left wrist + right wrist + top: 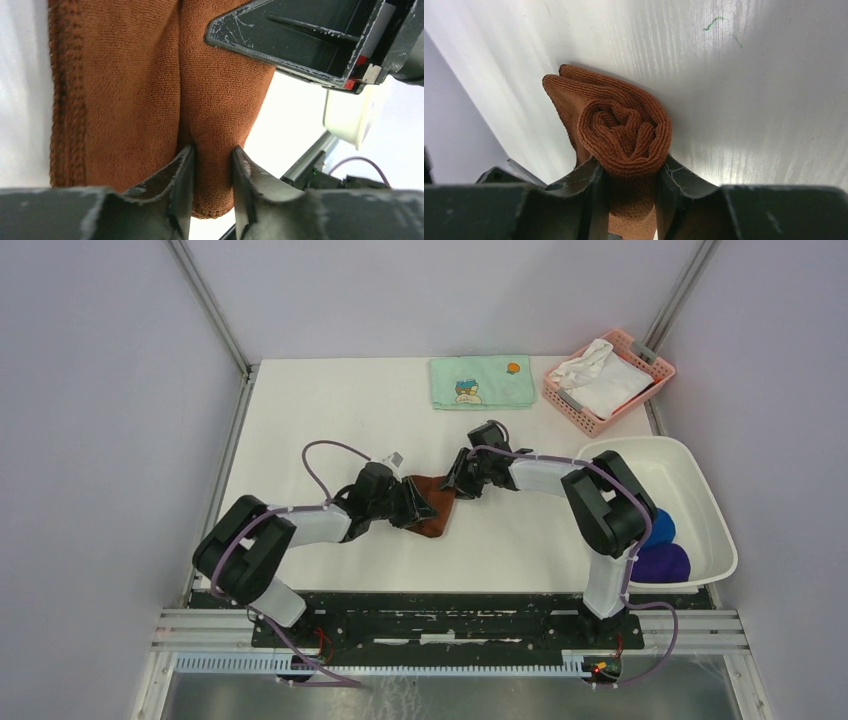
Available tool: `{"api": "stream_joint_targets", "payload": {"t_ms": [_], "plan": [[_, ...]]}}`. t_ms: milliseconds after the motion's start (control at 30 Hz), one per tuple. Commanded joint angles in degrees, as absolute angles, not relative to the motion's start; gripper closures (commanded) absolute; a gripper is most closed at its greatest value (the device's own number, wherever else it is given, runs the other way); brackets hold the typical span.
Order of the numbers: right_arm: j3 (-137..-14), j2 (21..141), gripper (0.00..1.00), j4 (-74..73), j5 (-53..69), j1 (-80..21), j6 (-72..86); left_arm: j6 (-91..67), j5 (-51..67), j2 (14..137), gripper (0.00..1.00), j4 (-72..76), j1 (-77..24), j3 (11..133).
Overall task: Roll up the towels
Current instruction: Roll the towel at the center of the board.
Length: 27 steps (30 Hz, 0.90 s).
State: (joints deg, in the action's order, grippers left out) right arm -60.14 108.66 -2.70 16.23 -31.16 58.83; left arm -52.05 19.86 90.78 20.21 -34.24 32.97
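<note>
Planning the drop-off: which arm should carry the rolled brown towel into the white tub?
Likely right. The right gripper clamps the rust-brown towel at its rolled end, and the white tub with the blue towel and purple towel sits beside that arm. The left gripper pinches only a fold.

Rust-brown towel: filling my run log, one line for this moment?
rust-brown towel: partly rolled; left jaws: gripping a fold; right jaws: gripping roll end

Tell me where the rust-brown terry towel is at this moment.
In the top view, the rust-brown terry towel lies partly rolled between the left gripper and the right gripper, left of the white plastic tub.
</note>
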Motion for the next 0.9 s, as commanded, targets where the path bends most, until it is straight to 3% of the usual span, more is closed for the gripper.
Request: {"api": "stream_joint_targets", "payload": {"t_ms": [0, 133, 167, 233, 300, 600, 867], "plan": [[-65.0, 108.3, 0.66, -20.9, 4.0, -32.3, 54.6, -46.6, 8.0, 83.3, 0.56, 1.5, -38.3, 35.8], [-68.6, 108.0, 0.67, -27.1, 0.8, -33.2, 53.9, -44.0, -8.1, 77.0, 0.44, -7.9, -46.3, 39.7], [-69.1, 108.0, 0.67, -28.0, 0.5, -33.4, 53.9, -43.5, -12.2, 75.8, 0.35, -9.6, -48.6, 40.9], [-70.0, 108.3, 0.67, -29.4, 0.1, -33.7, 53.9, -42.4, -19.6, 74.6, 0.27, -11.9, -52.7, 42.7], [-70.7, 108.9, 0.67, -30.4, 0.2, -33.8, 54.0, -41.1, -26.1, 74.5, 0.24, -13.0, -56.7, 44.5], [-71.4, 110.2, 0.66, -32.4, 0.9, -33.9, 54.8, -30.5, -49.2, 88.9, 0.22, -14.5, -71.9, 57.1], [-72.3, 110.8, 0.66, -33.7, 1.6, -34.0, 54.9, -23.1, -57.1, 102.4, 0.25, -13.4, -74.4, 63.6]]}}
